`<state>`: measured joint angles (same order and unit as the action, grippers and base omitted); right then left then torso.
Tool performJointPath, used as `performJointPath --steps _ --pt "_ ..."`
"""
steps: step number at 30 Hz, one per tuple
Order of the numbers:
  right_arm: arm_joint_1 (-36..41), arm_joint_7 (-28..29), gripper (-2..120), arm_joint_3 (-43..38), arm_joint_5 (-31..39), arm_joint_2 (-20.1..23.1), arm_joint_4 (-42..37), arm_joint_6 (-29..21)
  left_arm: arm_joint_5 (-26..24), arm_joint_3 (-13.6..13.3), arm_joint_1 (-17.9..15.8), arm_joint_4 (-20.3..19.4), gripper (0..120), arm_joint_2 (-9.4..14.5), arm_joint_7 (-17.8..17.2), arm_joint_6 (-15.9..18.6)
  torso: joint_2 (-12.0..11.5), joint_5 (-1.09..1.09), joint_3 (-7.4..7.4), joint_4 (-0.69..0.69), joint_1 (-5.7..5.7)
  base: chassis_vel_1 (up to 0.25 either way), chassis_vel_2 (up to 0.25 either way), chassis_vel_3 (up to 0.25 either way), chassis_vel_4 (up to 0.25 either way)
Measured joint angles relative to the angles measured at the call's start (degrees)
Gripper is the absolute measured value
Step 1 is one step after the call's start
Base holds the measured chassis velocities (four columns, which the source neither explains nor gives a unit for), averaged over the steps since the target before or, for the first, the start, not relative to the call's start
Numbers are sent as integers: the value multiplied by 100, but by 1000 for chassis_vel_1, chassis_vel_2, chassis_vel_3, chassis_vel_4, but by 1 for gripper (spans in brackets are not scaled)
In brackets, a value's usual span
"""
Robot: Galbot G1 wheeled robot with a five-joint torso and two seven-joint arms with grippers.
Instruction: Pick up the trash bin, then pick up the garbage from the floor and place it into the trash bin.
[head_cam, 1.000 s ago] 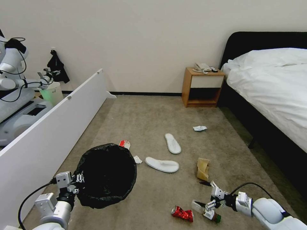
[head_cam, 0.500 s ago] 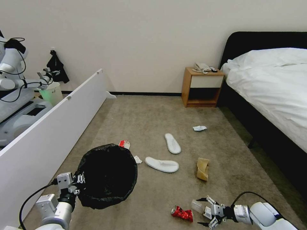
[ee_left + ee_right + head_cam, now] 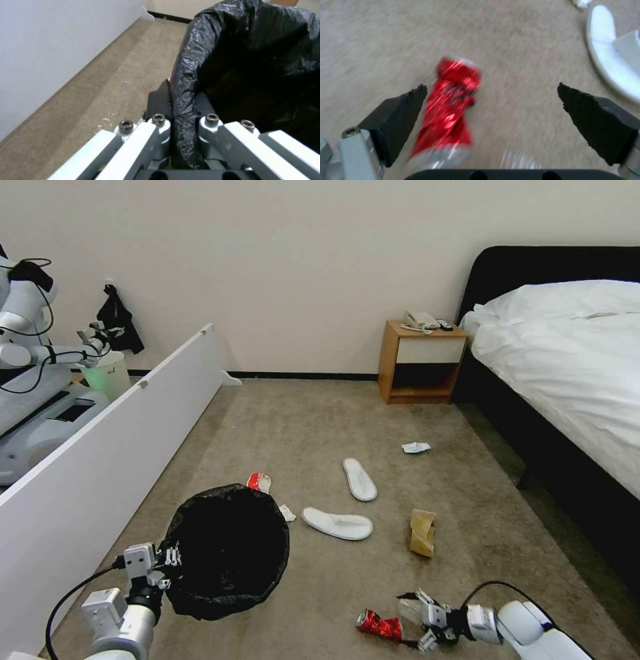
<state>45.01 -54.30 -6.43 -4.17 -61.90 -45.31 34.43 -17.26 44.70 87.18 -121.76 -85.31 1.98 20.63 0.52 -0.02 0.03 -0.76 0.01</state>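
The trash bin (image 3: pixel 227 550), lined with a crinkled black bag (image 3: pixel 253 62), hangs at the lower left, just above the floor (image 3: pixel 320 420). My left gripper (image 3: pixel 170 561) is shut on its near rim, the fingers (image 3: pixel 160 125) pinching the bag edge. At the lower right my right gripper (image 3: pixel 415 621) is open and low over the carpet. A crumpled red can (image 3: pixel 380 625) (image 3: pixel 451 110) lies between its spread fingertips (image 3: pixel 408 105), nearer one pad. Other garbage lies around: two white slippers (image 3: pixel 338 523) (image 3: pixel 360 479), tan paper (image 3: pixel 422 532), a red-white packet (image 3: pixel 259 481) and tissues (image 3: pixel 416 447).
A long white board (image 3: pixel 100 460) walls off the left side. Beyond it stands another robot (image 3: pixel 27 347) with a pale bucket (image 3: pixel 110 373). A bed (image 3: pixel 567 360) runs along the right, with a wooden nightstand (image 3: pixel 420 363) at the back wall.
My right gripper has dropped lower and moved left, from the small bottle to the red can. The left gripper and the bin have shifted slightly.
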Motion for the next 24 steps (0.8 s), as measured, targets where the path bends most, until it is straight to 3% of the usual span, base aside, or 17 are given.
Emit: performJointPath --steps 3,11,24 --pt "-324 21 100 40 -10 -286 349 41 1 1 -9 15 4 -5 2 -11 0 0 0 4 0 0 0 0 0" --pt "-552 103 100 173 47 -554 691 41 2 -3 -34 64 4 -14 3 -18 0 1 0 0 0 0 0 0 0" --pt "-426 108 100 269 32 -626 661 15 13 18 -40 68 4 -8 4 -26 0 1 -1 0 0 0 0 0 0"
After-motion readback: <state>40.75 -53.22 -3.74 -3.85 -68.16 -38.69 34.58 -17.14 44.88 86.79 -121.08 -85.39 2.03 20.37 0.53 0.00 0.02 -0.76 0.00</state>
